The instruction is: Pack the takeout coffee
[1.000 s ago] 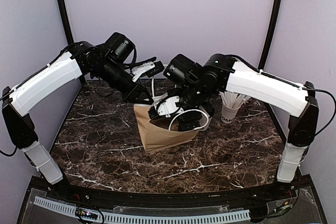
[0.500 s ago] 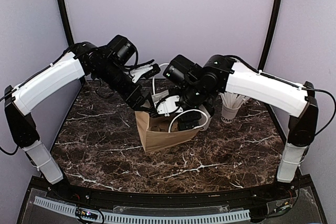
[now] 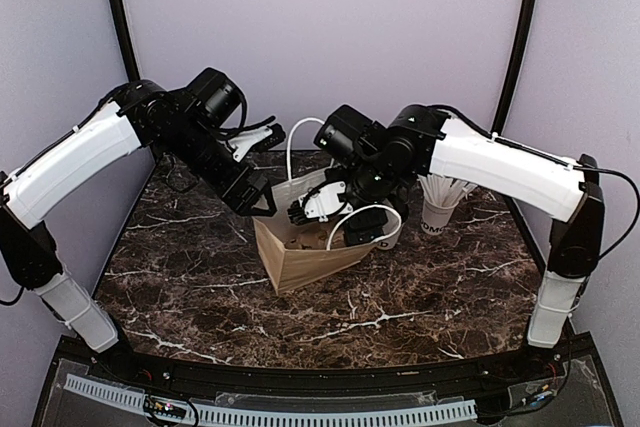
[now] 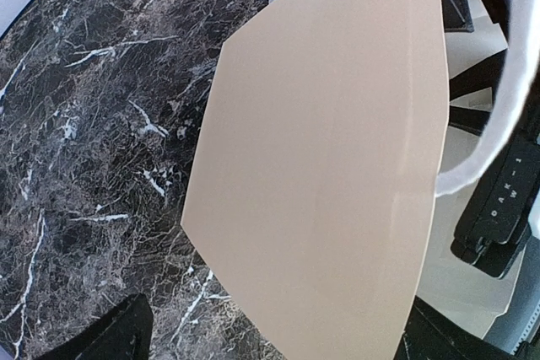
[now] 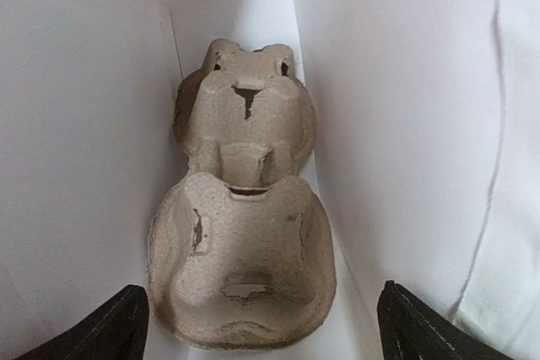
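The right wrist cam sees inside the paper bag (image 3: 300, 262): a two-well pulp carrier (image 5: 245, 242) lies on the bottom, and the right gripper (image 3: 332, 225) sits in the mouth, jaws spread wide on nothing. The left wrist cam gives me the bag's brown side and the marble table (image 4: 76, 124); the left gripper (image 3: 256, 197) is also spread wide, just off the bag's left rim. The takeout coffee shows at the bag's right edge in the top view, partly hidden by the right arm; bag walls hug the carrier, the straw cup (image 3: 438, 215) stands near that arm, and bare marble shows in front
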Action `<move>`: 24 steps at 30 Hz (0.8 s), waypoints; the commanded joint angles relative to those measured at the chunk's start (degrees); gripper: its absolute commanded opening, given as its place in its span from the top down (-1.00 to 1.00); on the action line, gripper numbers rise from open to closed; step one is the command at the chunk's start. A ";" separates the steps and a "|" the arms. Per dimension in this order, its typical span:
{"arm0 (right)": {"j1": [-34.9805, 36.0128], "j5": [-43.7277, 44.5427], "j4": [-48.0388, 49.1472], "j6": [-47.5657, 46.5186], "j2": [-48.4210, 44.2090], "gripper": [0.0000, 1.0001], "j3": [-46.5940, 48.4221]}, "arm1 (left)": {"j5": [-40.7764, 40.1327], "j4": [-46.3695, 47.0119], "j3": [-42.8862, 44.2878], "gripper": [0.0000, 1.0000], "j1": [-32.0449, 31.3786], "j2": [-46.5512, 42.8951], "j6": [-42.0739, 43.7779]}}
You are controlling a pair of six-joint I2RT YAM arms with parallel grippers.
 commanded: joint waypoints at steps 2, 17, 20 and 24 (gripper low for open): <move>-0.36 0.21 -0.60 -2.58 2.27 -0.89 -1.17 | -1.49 -1.61 -0.11 -0.98 -0.24 -0.90 1.82; -0.56 7.73 4.47 -5.15 9.73 -0.75 -3.08 | -2.92 0.02 1.97 -0.98 -0.24 2.53 4.22; -0.55 9.16 4.34 -4.54 10.68 -0.54 -1.66 | -3.20 0.61 2.08 -0.98 -0.24 2.37 4.30; -0.43 10.01 3.19 -4.13 10.90 -0.35 1.21 | -5.25 1.08 2.12 -0.98 -0.23 2.33 4.08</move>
